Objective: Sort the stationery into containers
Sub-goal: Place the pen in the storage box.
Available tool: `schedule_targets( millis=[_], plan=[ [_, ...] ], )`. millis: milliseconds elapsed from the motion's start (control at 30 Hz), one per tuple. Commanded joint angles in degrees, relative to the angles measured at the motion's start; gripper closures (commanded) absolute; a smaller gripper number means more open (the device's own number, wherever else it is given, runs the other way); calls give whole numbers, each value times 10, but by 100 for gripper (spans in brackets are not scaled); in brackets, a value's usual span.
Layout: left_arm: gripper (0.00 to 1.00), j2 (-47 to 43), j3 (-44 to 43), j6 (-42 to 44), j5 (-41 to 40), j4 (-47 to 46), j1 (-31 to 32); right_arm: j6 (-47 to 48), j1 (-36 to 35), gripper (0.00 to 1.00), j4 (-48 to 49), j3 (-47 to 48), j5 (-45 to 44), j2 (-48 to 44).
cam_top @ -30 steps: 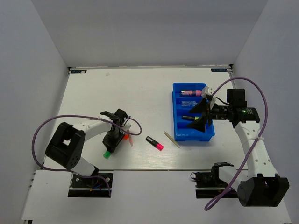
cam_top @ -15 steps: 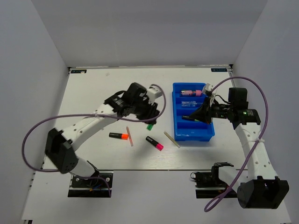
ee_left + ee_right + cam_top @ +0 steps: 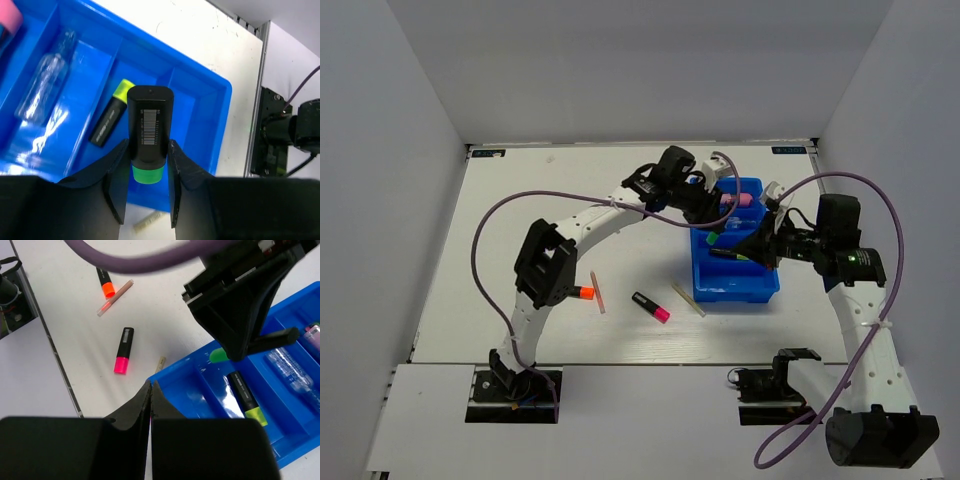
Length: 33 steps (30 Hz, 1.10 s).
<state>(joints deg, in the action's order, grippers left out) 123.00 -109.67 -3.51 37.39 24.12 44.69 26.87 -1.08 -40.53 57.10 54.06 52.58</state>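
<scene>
Jaws clamped on the green highlighter [image 3: 149,131], the left gripper [image 3: 145,152] has swung from the worktop's [image 3: 560,200] left to over the tray [image 3: 220,102], ready to drop it; the right gripper's [image 3: 150,388] jaws are closed.

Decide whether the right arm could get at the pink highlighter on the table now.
Probably yes: the pink highlighter lies on open table beside the blue tray, nothing over it; the right hand, shut, hovers nearby at the tray.
</scene>
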Motion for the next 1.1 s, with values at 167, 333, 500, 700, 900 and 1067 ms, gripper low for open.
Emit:
schedule_targets(
  millis=[167, 333, 500, 700, 900, 1067],
  plan=[
    [99, 31, -4, -23, 11, -121, 9, 11, 5, 100, -14, -2, 0, -12],
    [99, 66, -12, -3, -14, -128, 20, 14, 5, 100, -12, -9, 1, -12],
    [94, 87, -23, 8, -42, -116, 24, 19, 4, 100, -16, -9, 6, -15],
    [71, 93, -13, 18, -77, -108, 23, 26, 21, 97, -23, -9, 17, -16],
    [28, 74, 7, 16, -101, -123, 24, 33, 25, 68, -28, -11, 26, -16],
    [49, 47, 5, -4, -104, -141, 26, 64, 26, 78, -48, -5, 47, -14]
  ],
)
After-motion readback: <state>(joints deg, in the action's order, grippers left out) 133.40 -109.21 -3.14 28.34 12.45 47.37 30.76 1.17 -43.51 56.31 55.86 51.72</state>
